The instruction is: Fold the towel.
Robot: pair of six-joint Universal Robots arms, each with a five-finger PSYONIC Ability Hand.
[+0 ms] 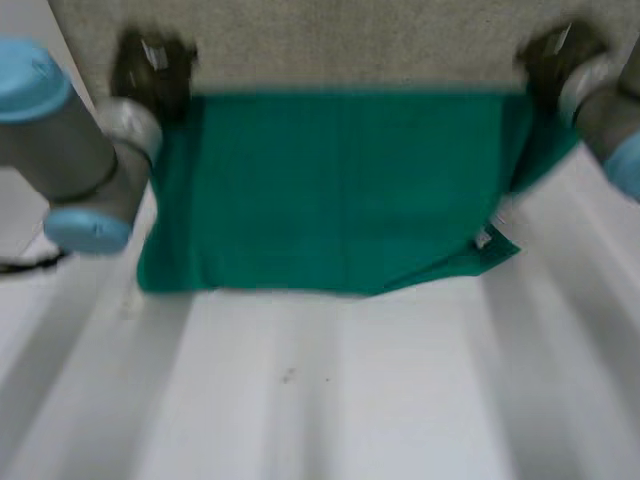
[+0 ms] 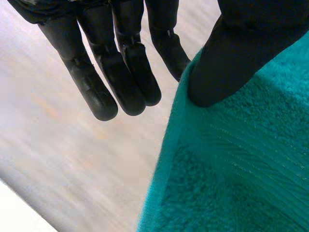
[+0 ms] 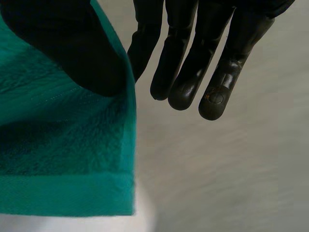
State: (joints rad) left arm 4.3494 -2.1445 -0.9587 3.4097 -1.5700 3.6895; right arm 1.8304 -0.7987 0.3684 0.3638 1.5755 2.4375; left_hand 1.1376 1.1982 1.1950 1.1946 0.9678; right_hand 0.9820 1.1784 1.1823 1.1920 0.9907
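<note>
Fingers (image 2: 101, 96) straight, thumbs pinching far corners of the green terry towel (image 1: 330, 190): move your left hand (image 1: 150, 70) and right hand (image 1: 550, 55) level, together, with that edge taut.

Teal terry towel (image 1: 330, 190) spread out, far edge straight, near-right corner layers offset.

left hand (image 1: 152, 68), right hand (image 1: 556, 52) blurred at towel (image 1: 330, 190) far corners | left arm (image 1: 75, 150) covers towel's left edge | tag (image 1: 484, 238) too small to read | wrist views cut towel off
</note>
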